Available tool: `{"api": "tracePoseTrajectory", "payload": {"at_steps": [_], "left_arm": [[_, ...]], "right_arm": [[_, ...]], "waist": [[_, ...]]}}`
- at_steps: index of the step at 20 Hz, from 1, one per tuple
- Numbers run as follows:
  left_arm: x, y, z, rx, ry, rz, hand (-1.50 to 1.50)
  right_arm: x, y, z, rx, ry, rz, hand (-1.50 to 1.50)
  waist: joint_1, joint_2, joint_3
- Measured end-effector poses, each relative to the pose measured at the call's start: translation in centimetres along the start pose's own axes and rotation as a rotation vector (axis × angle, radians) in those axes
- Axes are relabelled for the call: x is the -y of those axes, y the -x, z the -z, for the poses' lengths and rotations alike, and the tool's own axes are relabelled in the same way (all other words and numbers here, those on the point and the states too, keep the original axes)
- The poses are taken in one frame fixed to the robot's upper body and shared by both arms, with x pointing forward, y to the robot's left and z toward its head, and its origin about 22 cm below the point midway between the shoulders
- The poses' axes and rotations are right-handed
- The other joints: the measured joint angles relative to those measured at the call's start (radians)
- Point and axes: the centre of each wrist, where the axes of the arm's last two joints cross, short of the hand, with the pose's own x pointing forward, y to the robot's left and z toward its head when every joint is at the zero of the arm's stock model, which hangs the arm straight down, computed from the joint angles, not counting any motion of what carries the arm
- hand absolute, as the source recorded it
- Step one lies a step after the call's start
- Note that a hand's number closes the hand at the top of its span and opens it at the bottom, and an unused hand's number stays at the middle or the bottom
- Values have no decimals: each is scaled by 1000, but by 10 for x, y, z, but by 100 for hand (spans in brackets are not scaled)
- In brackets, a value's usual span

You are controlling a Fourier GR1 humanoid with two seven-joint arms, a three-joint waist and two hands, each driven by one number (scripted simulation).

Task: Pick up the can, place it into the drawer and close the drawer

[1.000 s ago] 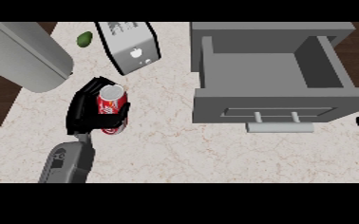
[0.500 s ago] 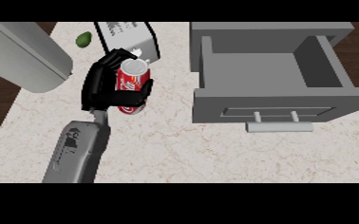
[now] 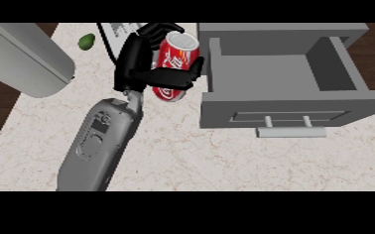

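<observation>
A red can (image 3: 174,59) with white lettering is held above the counter, tilted, just left of the open grey drawer (image 3: 278,110). My left hand (image 3: 135,67) is shut on the can, its fingers curled round the can's side and its thumb across the front. The grey forearm (image 3: 99,141) comes in from the lower left. The drawer is pulled out, its inside bare (image 3: 264,74), and a pale bar handle (image 3: 291,131) is on its front. My right hand shows nowhere.
A large grey rounded object (image 3: 29,59) lies at the left edge. A small green fruit (image 3: 86,41) sits near the back. A white boxy item (image 3: 117,32) stands behind my left hand. The marble counter (image 3: 219,163) spreads in front.
My left hand has lifted the can off the counter and carried it right and farther back, close to the drawer's left wall. The forearm has come further into view.
</observation>
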Motion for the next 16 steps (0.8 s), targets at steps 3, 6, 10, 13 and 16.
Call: {"api": "tracePoseTrajectory", "payload": {"at_steps": [3,6,10,13,16], "left_arm": [[19,-20,15,24,9,15,150],[34,-33,27,35,15,19,150],[50,-58,46,36,28,25,150],[66,-72,59,33,21,33,150],[77,-81,71,30,18,52,150]], "right_arm": [[0,0,-1,-4,-6,-3,-150],[2,3,-1,-5,-7,-8,-150],[0,0,2,-2,-5,-3,-150],[-4,-3,3,1,-8,2,-150],[-1,-4,2,-1,-12,-2,-150]], "waist": [[-3,0,0],[-5,1,0],[-7,2,0],[-12,3,0],[-18,4,1]]}}
